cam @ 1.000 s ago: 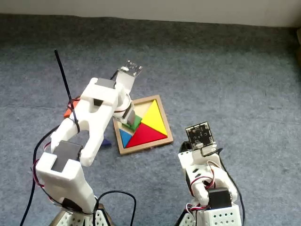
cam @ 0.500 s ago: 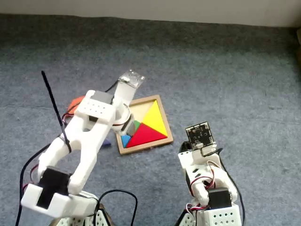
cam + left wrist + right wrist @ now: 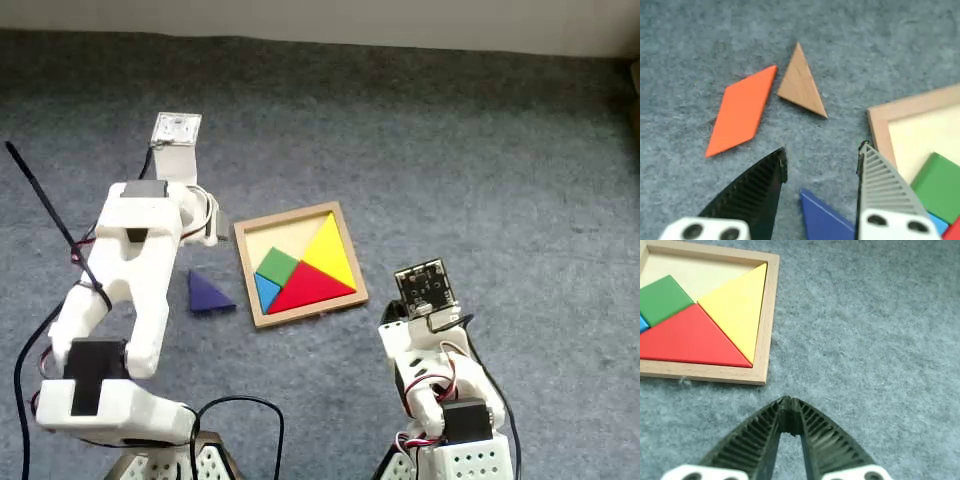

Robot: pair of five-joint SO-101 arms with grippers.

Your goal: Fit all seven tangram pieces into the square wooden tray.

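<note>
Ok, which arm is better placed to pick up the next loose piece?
Left. The left gripper, open, hangs right by the loose blue triangle, orange parallelogram and wooden triangle. The right gripper is shut and sits across the tray from them.

We see soft, even light over the grey carpet, a little dimmer toward its far edge. Shadows are faint and short: a thin dark rim beside the wooden triangle and along the tray wall.

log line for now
tray: green, yellow, red, light blue in | loose: orange, wood, dark blue | left gripper open | right gripper shut
</note>
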